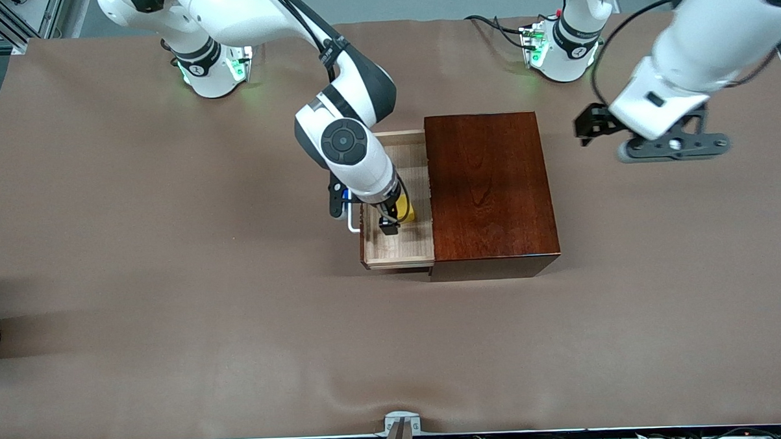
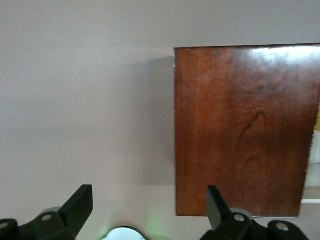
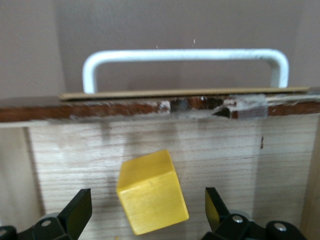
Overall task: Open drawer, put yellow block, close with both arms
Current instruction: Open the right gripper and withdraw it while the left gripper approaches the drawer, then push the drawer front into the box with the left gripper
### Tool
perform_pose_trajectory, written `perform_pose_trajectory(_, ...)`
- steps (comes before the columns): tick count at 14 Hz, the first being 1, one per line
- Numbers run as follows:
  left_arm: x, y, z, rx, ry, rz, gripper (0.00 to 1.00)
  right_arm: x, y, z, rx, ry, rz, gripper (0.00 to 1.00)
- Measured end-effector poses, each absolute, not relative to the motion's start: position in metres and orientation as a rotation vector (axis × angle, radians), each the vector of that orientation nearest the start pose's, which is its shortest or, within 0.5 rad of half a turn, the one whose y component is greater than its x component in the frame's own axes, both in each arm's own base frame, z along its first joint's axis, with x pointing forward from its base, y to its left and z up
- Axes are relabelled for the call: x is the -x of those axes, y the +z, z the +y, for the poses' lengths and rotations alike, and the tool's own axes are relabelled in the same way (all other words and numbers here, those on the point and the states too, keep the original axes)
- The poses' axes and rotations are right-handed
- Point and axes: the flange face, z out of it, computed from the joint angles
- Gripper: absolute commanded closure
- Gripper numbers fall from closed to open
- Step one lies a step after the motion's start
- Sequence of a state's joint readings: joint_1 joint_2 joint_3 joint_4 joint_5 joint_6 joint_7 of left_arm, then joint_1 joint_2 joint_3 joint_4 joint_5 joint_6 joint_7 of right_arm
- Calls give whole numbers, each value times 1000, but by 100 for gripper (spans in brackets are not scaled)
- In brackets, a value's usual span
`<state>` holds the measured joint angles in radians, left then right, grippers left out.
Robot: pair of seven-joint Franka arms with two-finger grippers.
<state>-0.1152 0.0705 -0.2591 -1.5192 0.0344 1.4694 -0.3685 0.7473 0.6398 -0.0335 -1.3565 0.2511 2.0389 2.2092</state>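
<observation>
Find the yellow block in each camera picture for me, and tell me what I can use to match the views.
Front view: yellow block in the open drawer, partly hidden under the right gripper.
Left wrist view: not clearly visible.
Right wrist view: block on the drawer floor, between the open fingers.
Shared landmark: the white handle.

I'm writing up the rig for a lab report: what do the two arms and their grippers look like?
Both arms have glossy white shells with dark grey joint sections and green-lit bases. Black cables run along them. The right gripper and left gripper are black, with two angular fingers each; the left gripper's flat black bracket shows round holes.
</observation>
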Motion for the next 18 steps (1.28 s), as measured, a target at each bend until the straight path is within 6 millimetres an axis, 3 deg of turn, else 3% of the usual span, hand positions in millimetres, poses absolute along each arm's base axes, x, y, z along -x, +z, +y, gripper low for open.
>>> perform_pose_trajectory(3,-520,588,-238,3074,187,-87,0,-574,401,457,2109,328,2242,0)
perform_pose_trajectory(10,-500,554,-368,3066,128,-534,0,-627,489,362,2077,295,2162,0)
perform_pose_trajectory(15,-485,506,-472,3055,62,-1118,0,-640,517,305,2164,287,2069,0)
perform_pose_trajectory(18,-481,480,-522,3025,87,-1406,0,-645,527,277,2235,287,1997,0)
